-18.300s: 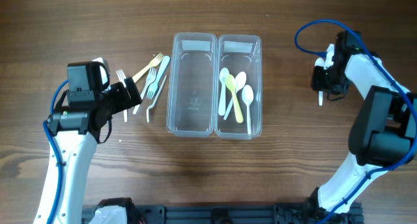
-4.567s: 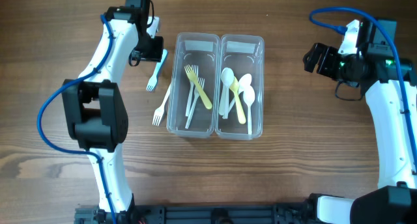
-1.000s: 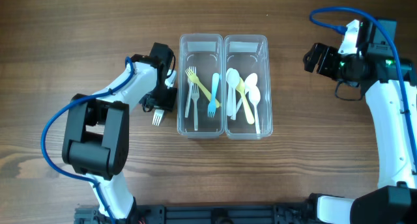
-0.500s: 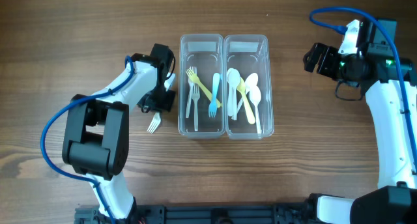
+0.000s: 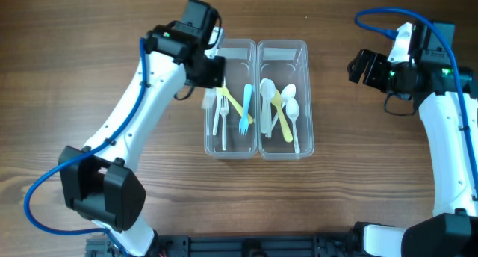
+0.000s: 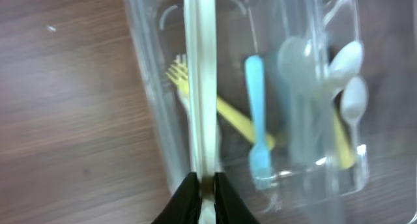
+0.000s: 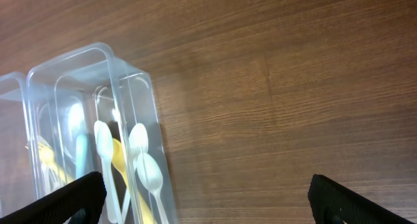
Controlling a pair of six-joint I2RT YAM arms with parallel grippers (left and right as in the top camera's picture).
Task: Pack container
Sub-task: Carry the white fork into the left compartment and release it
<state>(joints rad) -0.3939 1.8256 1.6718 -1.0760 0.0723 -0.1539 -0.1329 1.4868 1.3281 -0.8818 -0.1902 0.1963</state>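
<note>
No text, label, brand, number or sign can be read anywhere.

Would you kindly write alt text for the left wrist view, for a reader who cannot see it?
The left gripper, at the bottom edge, clamps a long white plastic utensil running up the frame over a clear plastic bin holding a yellow fork and a blue fork. A second clear bin to the right holds white spoons; wooden table shows left.
</note>
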